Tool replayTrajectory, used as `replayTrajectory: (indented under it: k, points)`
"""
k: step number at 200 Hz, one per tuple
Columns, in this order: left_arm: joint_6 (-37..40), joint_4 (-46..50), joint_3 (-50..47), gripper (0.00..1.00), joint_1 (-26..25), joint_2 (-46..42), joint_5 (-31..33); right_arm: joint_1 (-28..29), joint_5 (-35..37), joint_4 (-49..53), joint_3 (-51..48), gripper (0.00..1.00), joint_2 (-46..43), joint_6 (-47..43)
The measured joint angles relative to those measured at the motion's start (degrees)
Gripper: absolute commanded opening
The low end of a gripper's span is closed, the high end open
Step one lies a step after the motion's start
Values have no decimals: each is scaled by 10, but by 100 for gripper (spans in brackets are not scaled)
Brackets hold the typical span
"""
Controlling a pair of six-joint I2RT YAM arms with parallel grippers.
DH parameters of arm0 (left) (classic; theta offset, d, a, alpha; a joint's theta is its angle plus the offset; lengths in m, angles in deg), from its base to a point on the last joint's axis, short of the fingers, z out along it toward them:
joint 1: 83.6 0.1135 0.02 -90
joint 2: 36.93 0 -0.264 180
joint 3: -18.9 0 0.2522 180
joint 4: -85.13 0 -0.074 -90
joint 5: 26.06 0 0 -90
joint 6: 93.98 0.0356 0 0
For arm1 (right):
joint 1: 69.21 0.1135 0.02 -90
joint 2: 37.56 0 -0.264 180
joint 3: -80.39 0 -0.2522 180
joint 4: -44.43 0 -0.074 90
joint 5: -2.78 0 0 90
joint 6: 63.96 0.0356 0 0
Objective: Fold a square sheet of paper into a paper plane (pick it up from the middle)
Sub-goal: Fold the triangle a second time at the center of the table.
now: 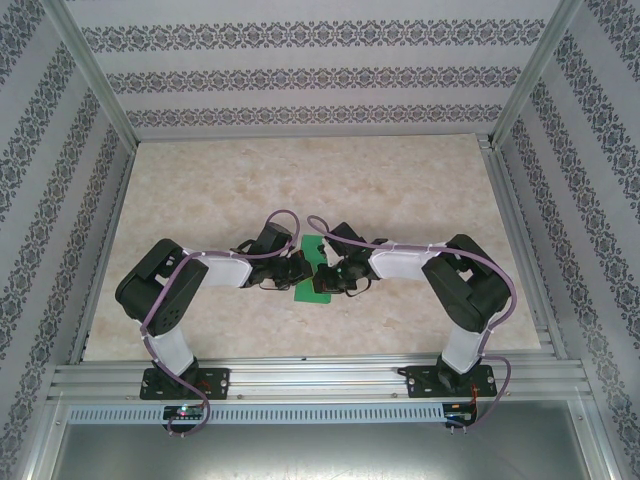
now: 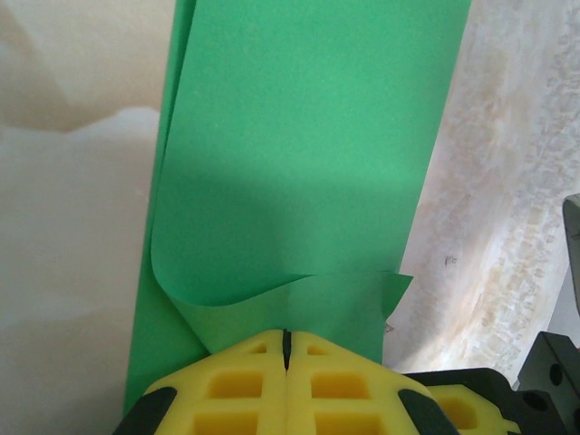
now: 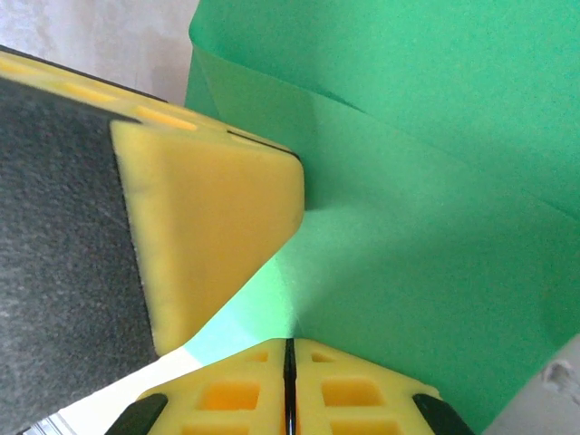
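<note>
Paper [image 1: 312, 290] lies mid-worktop [image 1: 300, 180], folded into a long strip, between the arms. Left pincer [image 2: 285, 340] is closed, tips on a loose curled flap at the strip's near end. Right pincer [image 3: 290, 349] is closed too, tips against the paper, close beside the left one. Can't tell if either pinches a layer. Step looks like flattening a fold. To do it well: press straight down and slide along the crease while one pincer anchors, or the flap may spring up skewed.
</note>
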Motion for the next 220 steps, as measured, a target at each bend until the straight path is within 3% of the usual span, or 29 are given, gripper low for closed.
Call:
replayTrajectory:
  k: [220]
  points:
    - [0, 5, 0, 0, 0, -2, 0, 0, 2, 19, -50, 11, -46, 3]
